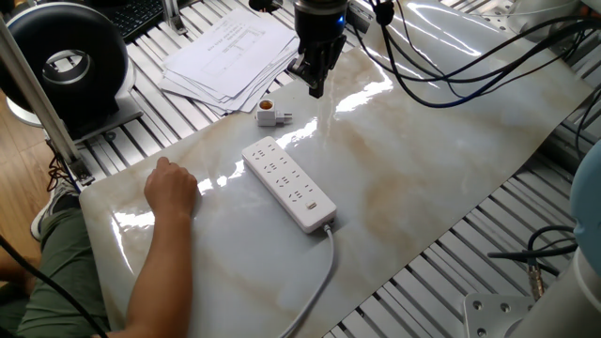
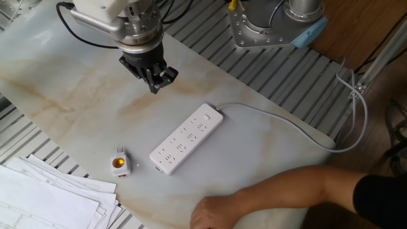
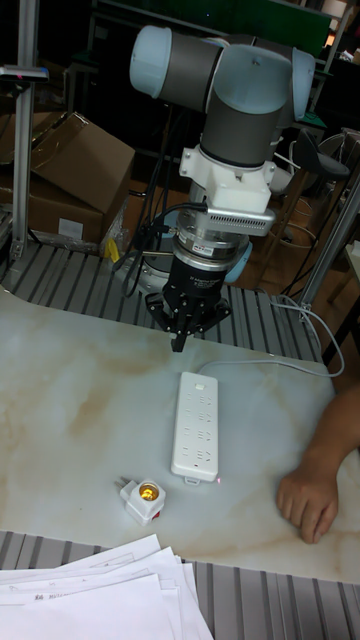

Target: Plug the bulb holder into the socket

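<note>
A pale marbled counter (image 1: 423, 178) with glossy light glare lies on a ribbed aluminium frame (image 1: 488, 253); loose white papers (image 1: 225, 56) sit at its 11 o'clock edge; a round black fan (image 1: 66, 61) stands at 9 o'clock; wooden floor (image 2: 375, 25) shows beyond; cardboard boxes (image 3: 70, 170) fill the dim room behind.
</note>
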Motion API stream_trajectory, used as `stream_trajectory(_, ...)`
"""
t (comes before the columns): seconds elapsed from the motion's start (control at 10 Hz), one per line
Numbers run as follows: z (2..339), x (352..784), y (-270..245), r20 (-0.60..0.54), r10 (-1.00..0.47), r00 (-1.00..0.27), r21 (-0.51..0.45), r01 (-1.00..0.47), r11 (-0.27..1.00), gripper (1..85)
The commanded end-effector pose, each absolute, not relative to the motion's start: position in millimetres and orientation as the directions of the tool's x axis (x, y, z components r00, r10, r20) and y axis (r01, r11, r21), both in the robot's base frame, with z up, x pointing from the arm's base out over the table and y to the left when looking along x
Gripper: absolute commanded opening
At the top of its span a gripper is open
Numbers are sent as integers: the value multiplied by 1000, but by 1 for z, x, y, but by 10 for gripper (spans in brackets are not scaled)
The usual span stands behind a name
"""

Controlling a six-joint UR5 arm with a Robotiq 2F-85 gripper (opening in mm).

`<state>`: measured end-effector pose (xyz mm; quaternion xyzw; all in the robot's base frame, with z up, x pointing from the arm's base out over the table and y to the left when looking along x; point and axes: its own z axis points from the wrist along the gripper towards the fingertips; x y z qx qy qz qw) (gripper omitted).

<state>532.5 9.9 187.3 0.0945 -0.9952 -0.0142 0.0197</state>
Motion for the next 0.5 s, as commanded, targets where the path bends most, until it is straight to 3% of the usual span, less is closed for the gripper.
stream_trajectory(0.0,188,534,13,29,-186,-982,45,-185,982,13)
stream_trajectory(0.4,188,534,15,29,-182,-983,50,-180,982,13)
